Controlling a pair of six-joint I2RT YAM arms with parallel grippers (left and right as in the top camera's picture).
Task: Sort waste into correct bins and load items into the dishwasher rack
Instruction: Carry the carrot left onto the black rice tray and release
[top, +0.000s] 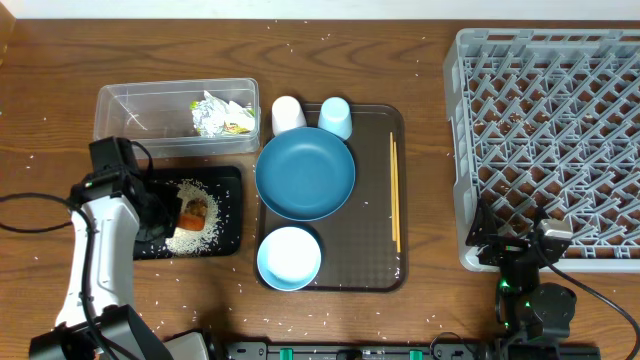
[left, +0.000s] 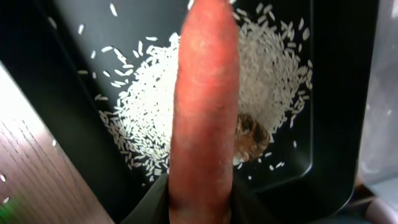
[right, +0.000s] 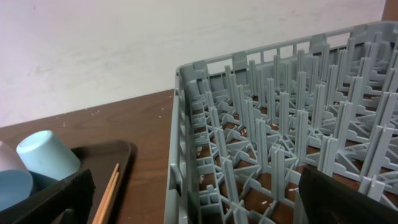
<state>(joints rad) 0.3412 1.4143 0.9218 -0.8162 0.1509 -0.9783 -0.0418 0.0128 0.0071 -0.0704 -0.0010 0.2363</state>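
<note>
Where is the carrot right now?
Seen from overhead, at the left: the carrot is in the left gripper, over the rice in the black tray.

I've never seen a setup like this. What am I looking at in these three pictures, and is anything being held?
Two robot arms work at a table. One picture looks straight down from overhead. The other two come from a camera on each arm's wrist.

The left gripper holds a carrot over a black tray, which contains rice and a brown lump. The right gripper is open and empty, beside the grey rack.

A clear tub holds a wrapper. A brown tray carries a plate, a bowl, a white cup, a blue cup and chopsticks.
</note>
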